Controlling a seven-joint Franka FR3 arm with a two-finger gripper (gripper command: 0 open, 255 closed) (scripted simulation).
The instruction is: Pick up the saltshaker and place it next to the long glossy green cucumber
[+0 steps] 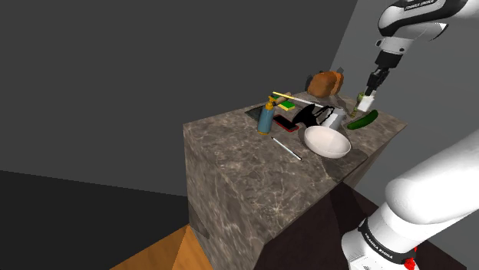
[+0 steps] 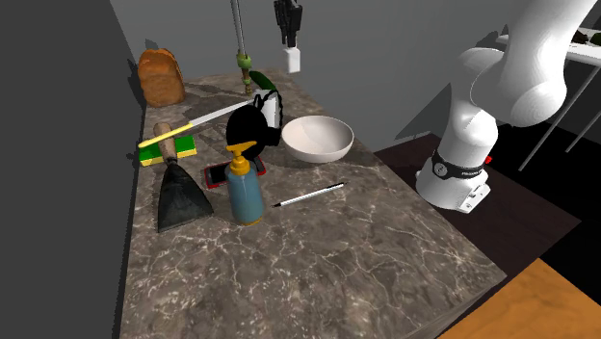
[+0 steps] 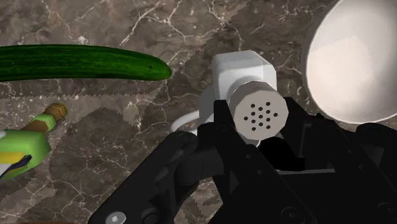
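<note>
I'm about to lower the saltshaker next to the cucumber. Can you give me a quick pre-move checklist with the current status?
1. Grip: gripper shut on the saltshaker, cap facing the wrist camera: ok.
2. Saltshaker off the counter, hanging in the air in the second exterior view: ok.
3. Target: cucumber in sight, lying flat on the counter: ok.
4. Landing spot: bare counter shows beside the cucumber's end: ok.
5. Clearance to the white bowl on the way down: cannot tell.
</note>
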